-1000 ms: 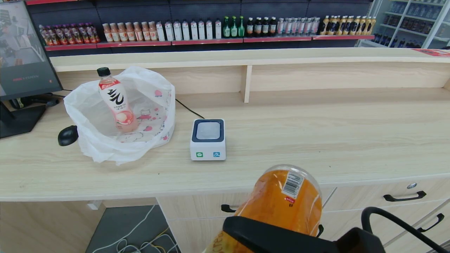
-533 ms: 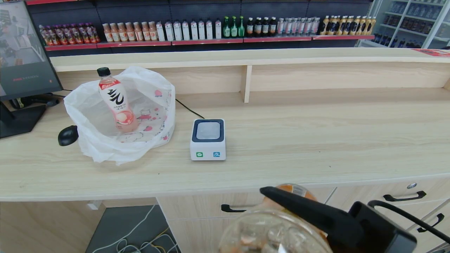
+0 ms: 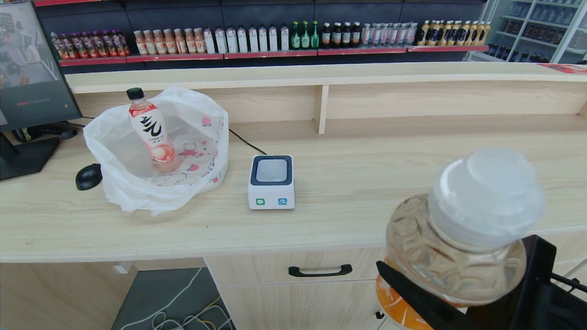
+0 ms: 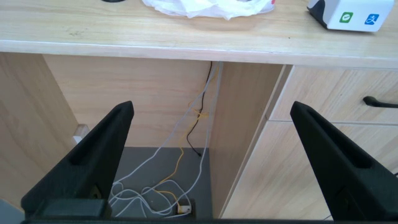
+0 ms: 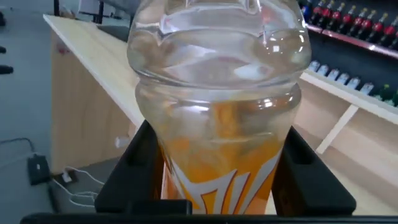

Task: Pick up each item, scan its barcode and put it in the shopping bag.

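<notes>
My right gripper (image 3: pixel 463 293) is shut on an orange juice bottle (image 3: pixel 458 238) with a clear top and white cap, held close at the lower right in front of the counter. The right wrist view has the orange juice bottle (image 5: pixel 217 124) squeezed between both fingers (image 5: pixel 134 165). A white shopping bag (image 3: pixel 156 151) sits open on the counter at the left with a pink drink bottle (image 3: pixel 151 130) leaning inside. The white barcode scanner (image 3: pixel 271 181) stands just right of the bag. My left gripper (image 4: pixel 211 155) is open in front of the counter, with nothing between its fingers.
A monitor (image 3: pixel 27 68) and a black mouse (image 3: pixel 88 176) stand at the counter's left end. A raised shelf (image 3: pixel 321 91) runs along the back. Drawers with black handles (image 3: pixel 320 271) sit below the counter. Loose cables (image 4: pixel 174 180) lie on the floor.
The orange juice bottle has turned in my right gripper, from barcode up and base forward to cap up, and has shifted right.
</notes>
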Tool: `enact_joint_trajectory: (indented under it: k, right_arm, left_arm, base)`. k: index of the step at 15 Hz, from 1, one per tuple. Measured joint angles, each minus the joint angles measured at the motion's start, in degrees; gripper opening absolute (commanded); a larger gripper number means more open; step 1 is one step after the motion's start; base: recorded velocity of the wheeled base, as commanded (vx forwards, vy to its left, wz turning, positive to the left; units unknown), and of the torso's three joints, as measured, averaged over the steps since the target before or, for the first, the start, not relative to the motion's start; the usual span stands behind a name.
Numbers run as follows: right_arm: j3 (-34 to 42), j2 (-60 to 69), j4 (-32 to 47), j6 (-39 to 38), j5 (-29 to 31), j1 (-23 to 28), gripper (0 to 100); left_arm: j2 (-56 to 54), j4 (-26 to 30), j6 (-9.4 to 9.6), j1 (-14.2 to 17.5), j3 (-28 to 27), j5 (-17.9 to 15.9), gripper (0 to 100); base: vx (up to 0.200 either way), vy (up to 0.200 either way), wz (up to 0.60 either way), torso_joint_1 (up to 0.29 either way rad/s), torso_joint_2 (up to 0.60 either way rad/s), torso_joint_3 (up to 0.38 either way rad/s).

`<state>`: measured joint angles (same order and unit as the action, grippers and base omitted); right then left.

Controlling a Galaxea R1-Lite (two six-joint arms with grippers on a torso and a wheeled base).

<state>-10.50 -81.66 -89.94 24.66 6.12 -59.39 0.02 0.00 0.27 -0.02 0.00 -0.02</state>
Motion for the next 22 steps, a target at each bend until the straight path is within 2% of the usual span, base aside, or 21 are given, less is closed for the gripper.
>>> enact_joint_trajectory:
  k: [2,5,9,13,16,18,22]
  right_arm:
    - [-1.2,0.9,-0.2,-4.7,1.6,0.3,0]
    - [-5.0,0.8,-0.2,-15.8,5.3,1.9,0]
    - [-7.2,-1.4,0.1,-20.6,6.3,4.0,0]
    - [-12.1,-3.9,-0.1,-24.8,6.3,12.9,0]
    - [-14.0,-5.3,0.0,-26.0,6.2,18.2,0]
    - [-14.8,-5.5,-0.3,-26.2,6.4,20.8,0]
    - [-14.6,-5.7,-0.1,-26.4,6.2,22.5,0]
  left_arm:
    - [0.0,0.0,0.0,0.0,0.0,0.0,100]
    - [0.0,0.0,0.0,0.0,0.0,0.0,100]
    - [0.0,0.0,0.02,0.0,0.0,0.0,100]
    - [0.0,0.0,0.09,0.0,0.0,0.0,100]
    - [0.0,0.0,-0.02,-0.1,0.0,0.0,100]
    - [0.0,0.0,0.02,0.0,0.0,0.0,100]
    - [0.0,0.0,-0.17,0.0,0.0,0.0,100]
  base:
    - [0.0,0.0,0.0,0.0,0.0,0.0]
    - [0.0,0.0,0.0,0.0,0.0,0.0]
    - [0.0,0.0,0.0,0.0,0.0,0.0]
    - [0.0,0.0,0.0,0.0,0.0,0.0]
    - [0.0,0.2,0.0,-0.004,0.0,0.002]
    - [0.0,0.2,0.0,0.012,0.01,0.002]
    - [0.0,0.2,0.0,0.001,0.0,0.001]
